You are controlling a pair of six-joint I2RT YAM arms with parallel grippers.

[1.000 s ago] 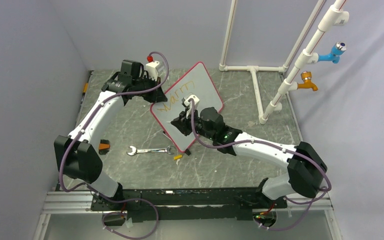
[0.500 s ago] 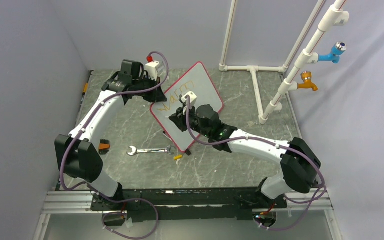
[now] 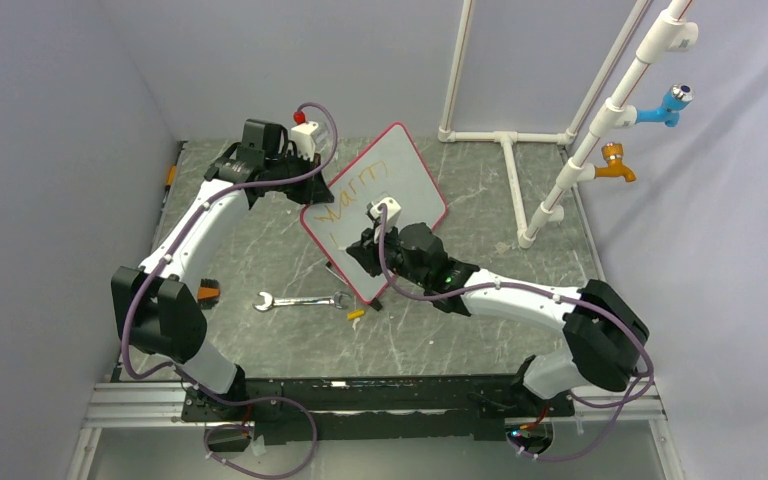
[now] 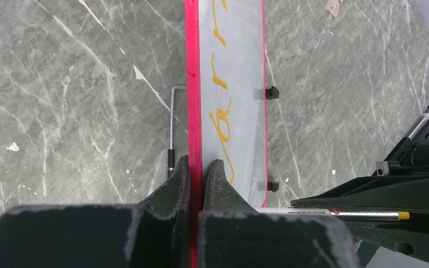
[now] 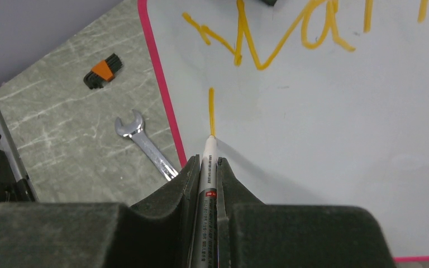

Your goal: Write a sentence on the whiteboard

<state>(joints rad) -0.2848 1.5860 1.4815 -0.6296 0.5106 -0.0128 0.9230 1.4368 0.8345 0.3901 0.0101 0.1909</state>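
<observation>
So the whiteboard sits around the middle of the top view, turned like a diamond and tipped up off the bench rather than lying flat. Its bottom corner comes down near the wrench; I can't tell if that corner actually touches the bench.

The left hand is clenched on the board's red rim. In the left wrist view both fingers pinch that edge at the bottom center of the frame, and the board runs straight up from there. In the top view this is the board's upper-left edge.

The right hand is clamped on a white marker, which pokes out between the fingers at the bottom center of its own view. The tip is on the board face, right at the lower end of a short orange stroke. Above that, across the top of the frame, there's a line of orange lettering. It looks like "Warm" or so, but it's scrawly and I can't read it for sure.

Other stuff on the bench: a black-and-orange hex key set at the left, a small yellow cap just below the board's bottom corner, and a white pipe frame at upper right.
</observation>
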